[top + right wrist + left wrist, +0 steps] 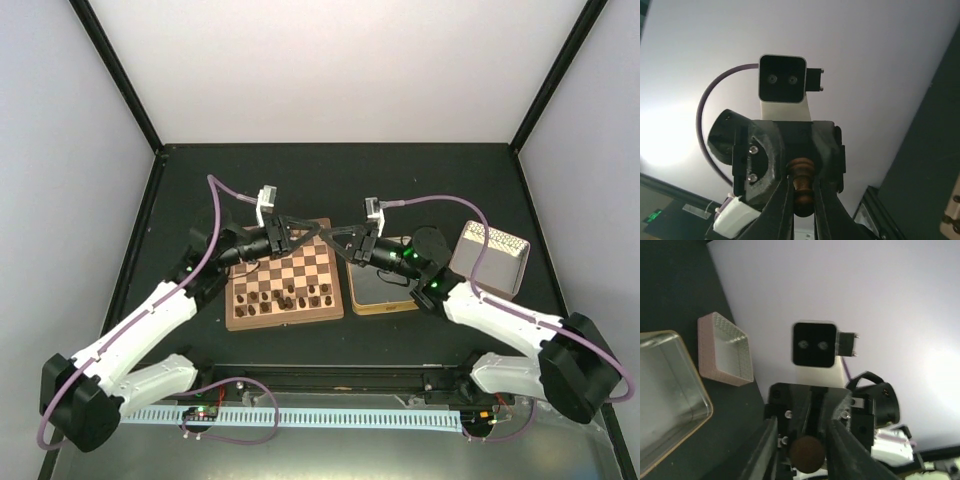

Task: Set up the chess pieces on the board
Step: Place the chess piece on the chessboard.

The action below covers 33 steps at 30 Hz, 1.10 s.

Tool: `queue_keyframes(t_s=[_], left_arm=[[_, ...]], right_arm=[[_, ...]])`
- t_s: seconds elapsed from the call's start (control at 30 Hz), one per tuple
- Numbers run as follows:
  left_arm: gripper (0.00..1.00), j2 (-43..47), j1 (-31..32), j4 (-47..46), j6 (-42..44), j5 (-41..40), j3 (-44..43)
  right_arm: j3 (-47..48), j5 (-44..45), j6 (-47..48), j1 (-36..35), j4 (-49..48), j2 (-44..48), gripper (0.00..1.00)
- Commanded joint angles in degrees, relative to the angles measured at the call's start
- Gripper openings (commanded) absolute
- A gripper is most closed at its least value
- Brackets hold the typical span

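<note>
Right gripper (801,182) is clamped on one dark brown chess piece (802,186) of turned wood with a ringed collar. Its long axis runs along the fingers toward the left gripper (805,432), and the round end faces the left wrist camera. The left jaws bracket that end narrowly; cannot tell if they press it. Under the meeting fingertips is the checked wooden board (285,322), with more chess pieces (290,296) on its near rows. A shiny metal tin (380,300) sits below the right gripper.
</note>
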<state>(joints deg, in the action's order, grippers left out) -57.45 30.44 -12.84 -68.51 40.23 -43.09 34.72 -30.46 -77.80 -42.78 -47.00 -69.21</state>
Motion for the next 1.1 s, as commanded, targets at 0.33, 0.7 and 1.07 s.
queue_keyframes(t_s=[0.33, 0.7, 1.07], left_arm=[[0.71, 14.1, -1.9, 41.6, 28.2, -40.4, -1.3], [0.74, 22.5, -2.8, 54.6, 35.6, -52.3, -2.8], [0.74, 24.3, -3.1, 56.0, 36.7, -53.6, -3.0]], right_arm=[[30.0, 15.7, 42.5, -3.3, 76.3, -10.2, 0.01], [55.3, 29.5, 55.0, -13.3, 102.7, -36.7, 0.01], [63.3, 28.8, 57.6, -15.6, 106.5, -47.3, 0.05]])
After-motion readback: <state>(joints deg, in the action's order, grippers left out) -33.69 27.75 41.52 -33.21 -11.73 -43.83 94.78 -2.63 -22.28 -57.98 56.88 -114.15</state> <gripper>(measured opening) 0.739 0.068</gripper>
